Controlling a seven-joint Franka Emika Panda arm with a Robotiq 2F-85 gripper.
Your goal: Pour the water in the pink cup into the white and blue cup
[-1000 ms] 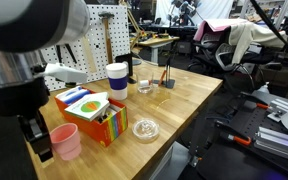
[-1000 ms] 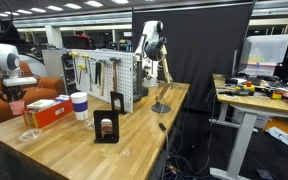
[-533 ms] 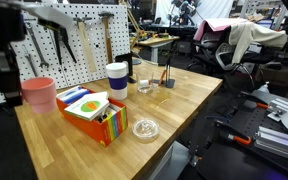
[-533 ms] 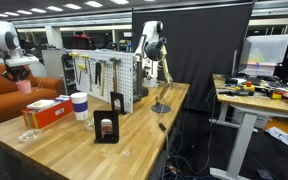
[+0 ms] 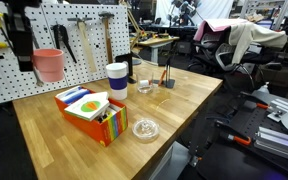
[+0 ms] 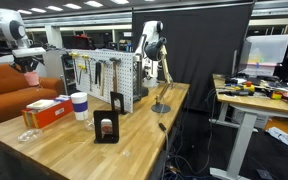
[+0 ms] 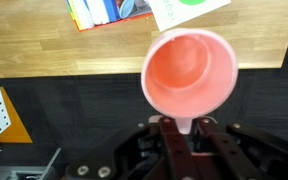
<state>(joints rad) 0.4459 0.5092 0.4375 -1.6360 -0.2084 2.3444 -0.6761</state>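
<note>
– Pink cup (image 5: 49, 65), the small light-pink one w/ a stepped side & no handle: where's it at?
– Up in the air, in the black gripper (image 5: 31, 60), in front of the white pegboard (image 5: 84, 35) w/ hand tools. It sits upright in both exterior views.
– Grip?
– Wrist view: fingers (image 7: 170, 140) are pinched tight on the rim, and the pink cup's mouth faces the cam just ahead of them. Inside looks plain pink; can't tell if there's liquid.
– And the target?
– Tall white cylindrical cup w/ a wide dark blue band around the middle (image 5: 117, 80), no handle. It stands on the light wooden table (image 5: 184, 95), well below the gripper & off to one side, nowhere near touching.
– What's under the gripper?
– Table edge, then dark floor. Past the pink cup's far rim lies an orange box w/ rainbow-striped side (image 5: 89, 112), just beside the tall cup.
– Any text on it?
– On the open box lies a white book w/ a coloured round graphic; the print is too small to read. No legible marks on either cup.
– Other stuff?
– Small clear glass dish (image 5: 145, 129) on the table, lower & farther from the gripper than the box.
</note>
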